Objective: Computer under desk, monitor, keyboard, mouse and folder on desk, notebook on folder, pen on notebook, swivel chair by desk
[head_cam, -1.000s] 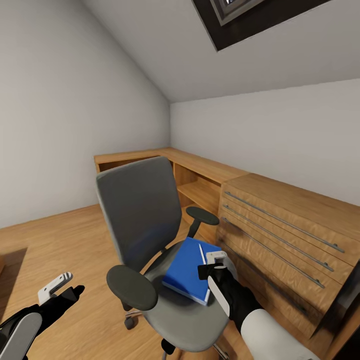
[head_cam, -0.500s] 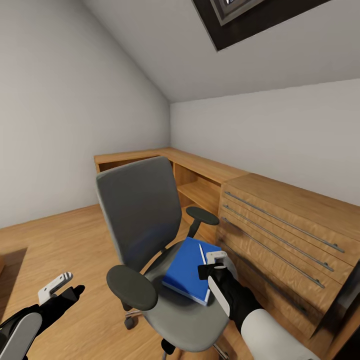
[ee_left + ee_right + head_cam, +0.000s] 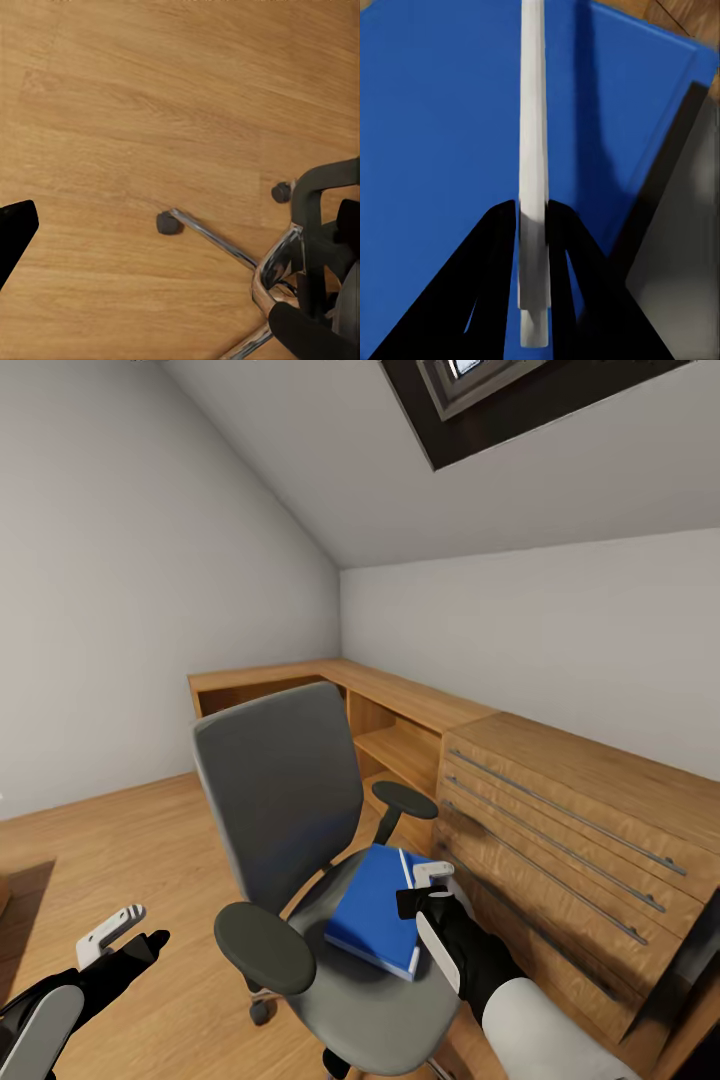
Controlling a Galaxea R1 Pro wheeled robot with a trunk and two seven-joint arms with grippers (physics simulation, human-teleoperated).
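Note:
The swivel chair (image 3: pixel 280 790) with grey back and black armrests stands on the wood floor, and its chrome base (image 3: pixel 225 244) lies under the seat. The blue folder (image 3: pixel 375 910) lies flat on its seat. My right gripper (image 3: pixel 422 887) hovers over the folder's near right corner, shut on the thin white pen (image 3: pixel 532 135), which points out over the blue cover (image 3: pixel 435 127). My left gripper (image 3: pixel 125 935) hangs open over bare floor left of the chair. I cannot make out the notebook. The desk, monitor, keyboard, mouse and computer are out of view.
A light wood cabinet (image 3: pixel 570 810) with long drawer handles and open shelves (image 3: pixel 395 745) runs along the wall right of and behind the chair, close to its armrest (image 3: pixel 405 798). Open plank floor (image 3: pixel 120 840) lies to the left. A skylight (image 3: pixel 480 390) sits in the sloped ceiling.
The whole head view has shifted slightly, so the camera moved. The chair and folder sit a little lower in the picture. Both grippers keep their places and the pen stays held.

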